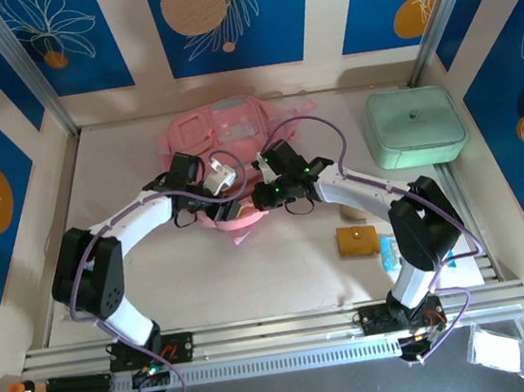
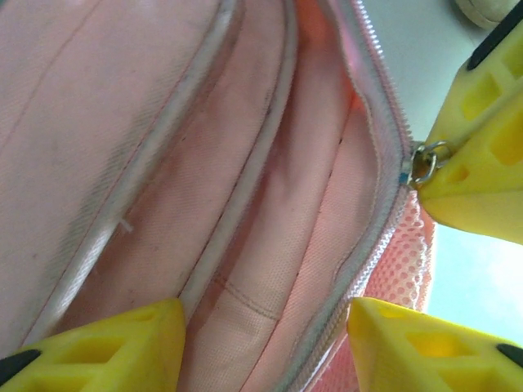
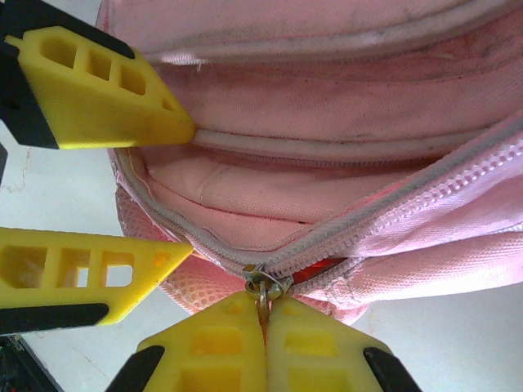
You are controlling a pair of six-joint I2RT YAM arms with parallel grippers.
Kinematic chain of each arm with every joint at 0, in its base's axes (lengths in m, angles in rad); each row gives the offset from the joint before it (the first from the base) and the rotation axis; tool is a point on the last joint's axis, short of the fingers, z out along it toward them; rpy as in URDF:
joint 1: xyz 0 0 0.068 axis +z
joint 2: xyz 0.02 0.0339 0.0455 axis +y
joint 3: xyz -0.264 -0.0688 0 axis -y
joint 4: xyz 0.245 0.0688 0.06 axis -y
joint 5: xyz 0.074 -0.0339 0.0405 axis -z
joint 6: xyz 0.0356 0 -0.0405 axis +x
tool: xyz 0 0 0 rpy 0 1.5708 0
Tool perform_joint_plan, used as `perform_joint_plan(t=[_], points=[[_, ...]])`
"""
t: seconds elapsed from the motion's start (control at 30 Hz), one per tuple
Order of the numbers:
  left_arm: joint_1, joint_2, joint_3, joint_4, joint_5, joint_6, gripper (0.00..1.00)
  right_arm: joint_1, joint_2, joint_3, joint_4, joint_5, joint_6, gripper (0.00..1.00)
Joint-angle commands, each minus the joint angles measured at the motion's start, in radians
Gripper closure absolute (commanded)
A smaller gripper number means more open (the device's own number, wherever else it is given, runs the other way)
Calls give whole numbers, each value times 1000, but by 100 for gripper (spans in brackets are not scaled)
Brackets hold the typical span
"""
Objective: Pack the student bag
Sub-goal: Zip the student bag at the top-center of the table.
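Note:
The pink student bag [image 1: 220, 129] lies at the back middle of the table, its zipper partly undone. My right gripper [image 3: 265, 314] is shut on the metal zipper pull [image 3: 263, 287] at the near end of the opening; the same pull [image 2: 423, 162] shows in the left wrist view. My left gripper [image 2: 265, 343] is open, its yellow fingers [image 3: 106, 90] straddling the bag's opened edge, one tip against the grey piping inside, the other outside the zipper by the mesh. From above, the left gripper [image 1: 224, 177] and right gripper [image 1: 260, 194] meet at the bag's near edge.
A mint-green rounded case [image 1: 416, 126] stands at the back right. A tan wallet [image 1: 356, 240], a blue-and-white packet [image 1: 391, 255] and white paper [image 1: 457, 268] lie at the front right beside the right arm. The aluminium rail [image 1: 278, 328] runs along the near edge.

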Motion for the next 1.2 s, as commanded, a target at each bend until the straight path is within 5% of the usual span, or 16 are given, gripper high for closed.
perform_joint_plan(t=[0.0, 0.5, 0.63, 0.7, 0.9, 1.0, 1.17], points=[[-11, 32, 41, -10, 87, 102, 44, 3, -52, -7, 29, -104, 1, 100], [-11, 120, 117, -132, 176, 297, 52, 8, -61, -30, 17, -102, 11, 100], [-12, 142, 151, -176, 126, 308, 62, 8, -64, -32, 9, -82, 16, 100], [-12, 150, 161, -200, 85, 329, 74, 7, -65, -34, 6, -68, 22, 100], [-9, 105, 158, -233, 29, 387, 97, 18, -56, 3, -142, 168, 87, 100], [-4, 60, 129, -186, 41, 367, 100, 24, -61, -2, -196, 317, 133, 100], [20, -4, 74, -140, 124, 342, 100, -14, -94, -50, -153, 386, 159, 100]])
